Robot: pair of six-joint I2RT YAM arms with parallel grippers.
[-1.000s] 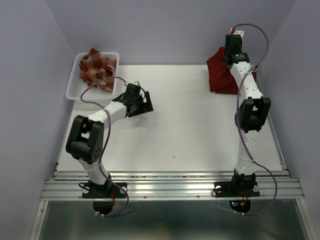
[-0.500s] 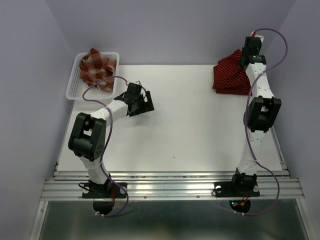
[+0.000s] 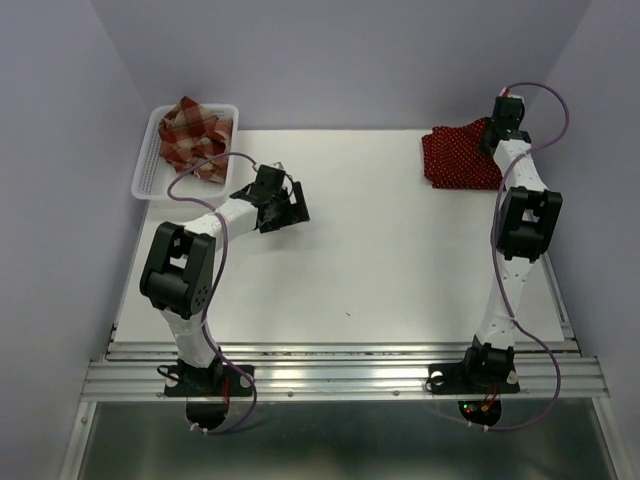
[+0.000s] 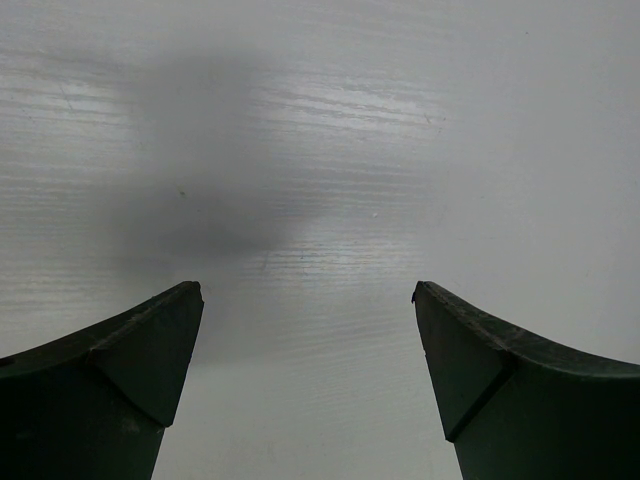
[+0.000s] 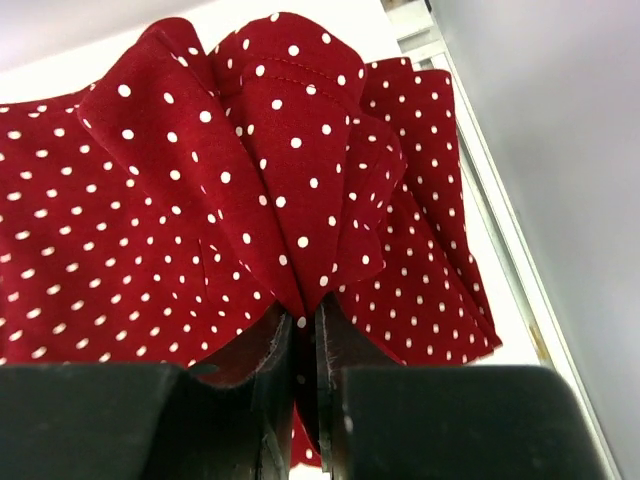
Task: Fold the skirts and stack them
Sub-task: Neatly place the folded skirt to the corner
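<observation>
Dark red polka-dot skirt cloth (image 3: pixel 458 158) is lying bunched at the worktop's (image 3: pixel 380 250) far right corner, with the right tool (image 5: pixel 305 320) pinching a fold of it. Plaid skirt (image 3: pixel 195 135) is sitting in the far-left basket (image 3: pixel 147 165). Left tool (image 4: pixel 308 300) is hovering spread above the worktop.

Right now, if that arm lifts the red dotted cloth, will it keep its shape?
Probably not: the polka-dot skirt bunches into soft folds where the right gripper pinches it, so it likely droops. It looks thin, likely light.

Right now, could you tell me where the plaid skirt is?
In the top view, the plaid skirt lies in the white basket on the far left corner of the table, beyond the left arm.
</observation>
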